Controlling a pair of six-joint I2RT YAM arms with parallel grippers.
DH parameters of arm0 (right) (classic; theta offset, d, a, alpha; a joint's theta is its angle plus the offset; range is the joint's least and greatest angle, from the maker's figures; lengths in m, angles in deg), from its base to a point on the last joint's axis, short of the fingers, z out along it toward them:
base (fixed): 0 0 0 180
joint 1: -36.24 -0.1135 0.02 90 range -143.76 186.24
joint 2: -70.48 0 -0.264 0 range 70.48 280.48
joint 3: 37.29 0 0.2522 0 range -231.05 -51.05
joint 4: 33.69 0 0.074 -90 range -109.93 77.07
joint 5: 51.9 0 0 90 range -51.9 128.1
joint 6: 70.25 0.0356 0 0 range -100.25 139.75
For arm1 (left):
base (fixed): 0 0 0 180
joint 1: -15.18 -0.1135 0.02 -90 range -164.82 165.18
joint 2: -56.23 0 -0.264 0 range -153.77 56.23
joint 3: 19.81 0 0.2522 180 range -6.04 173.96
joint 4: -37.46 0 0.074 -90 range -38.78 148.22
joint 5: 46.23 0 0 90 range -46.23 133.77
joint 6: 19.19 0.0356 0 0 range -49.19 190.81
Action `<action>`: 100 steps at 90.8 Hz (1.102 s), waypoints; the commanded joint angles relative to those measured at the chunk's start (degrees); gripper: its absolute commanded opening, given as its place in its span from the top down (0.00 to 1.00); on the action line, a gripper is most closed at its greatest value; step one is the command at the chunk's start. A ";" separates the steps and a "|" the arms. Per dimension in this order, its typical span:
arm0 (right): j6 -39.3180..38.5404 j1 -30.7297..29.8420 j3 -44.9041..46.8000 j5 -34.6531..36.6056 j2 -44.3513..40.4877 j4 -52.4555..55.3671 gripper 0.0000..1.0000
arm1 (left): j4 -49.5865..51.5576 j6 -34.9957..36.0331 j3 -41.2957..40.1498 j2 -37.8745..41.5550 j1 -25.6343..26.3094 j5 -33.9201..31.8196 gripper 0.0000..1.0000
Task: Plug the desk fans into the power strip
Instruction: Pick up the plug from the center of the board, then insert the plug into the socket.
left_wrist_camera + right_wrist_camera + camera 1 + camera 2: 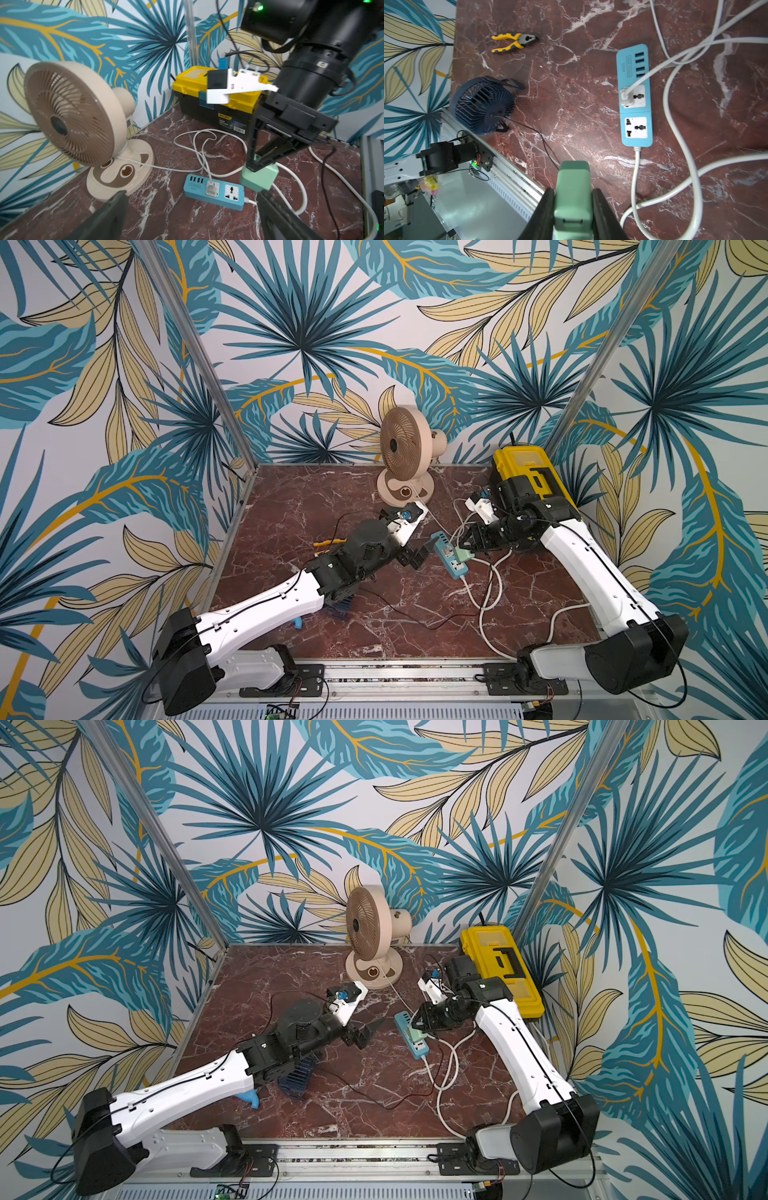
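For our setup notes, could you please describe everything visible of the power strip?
The power strip is a slim light-blue bar, plastic-looking, lying flat on the marble table. One end carries four USB ports; then come two white sockets. A white plug sits in the socket beside the ports; the other socket is empty. A white cord leaves the opposite end.

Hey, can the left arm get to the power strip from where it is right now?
Probably yes. The left gripper is open and faces the power strip with nothing between them. The right gripper, holding the adapter, is close by the strip's cord end and could crowd it.
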State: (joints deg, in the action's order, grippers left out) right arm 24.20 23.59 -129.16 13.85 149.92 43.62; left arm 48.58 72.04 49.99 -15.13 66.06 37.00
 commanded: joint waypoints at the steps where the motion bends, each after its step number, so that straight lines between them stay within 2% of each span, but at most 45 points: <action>1: -1.82 0.01 -1.99 4.74 1.90 3.39 1.00 | 4.38 -10.30 -3.53 0.16 -3.99 -2.98 0.00; 17: -4.05 -0.42 -3.41 10.54 5.54 5.16 1.00 | 2.62 -16.46 -10.29 0.71 -10.34 -3.93 0.00; 28: -4.98 -1.27 -2.61 13.26 7.69 4.55 1.00 | -1.83 -18.14 -14.28 1.59 -12.81 -2.74 0.00; 64: -6.87 -5.54 -1.65 12.37 14.46 -0.52 1.00 | -4.09 -16.67 -17.64 5.14 -12.98 -5.68 0.00; 88: -7.24 -8.33 -1.08 20.29 18.07 -2.05 1.00 | -4.05 -16.31 -17.63 5.26 -13.00 -5.56 0.00; 100: -7.31 -8.94 0.04 21.77 18.29 -4.70 1.00 | -4.14 -16.08 -17.79 5.50 -12.95 -5.67 0.00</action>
State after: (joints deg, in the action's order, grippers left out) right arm 17.75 15.11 -130.76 32.63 168.10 41.22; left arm 45.87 55.39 33.24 -10.51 53.23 32.13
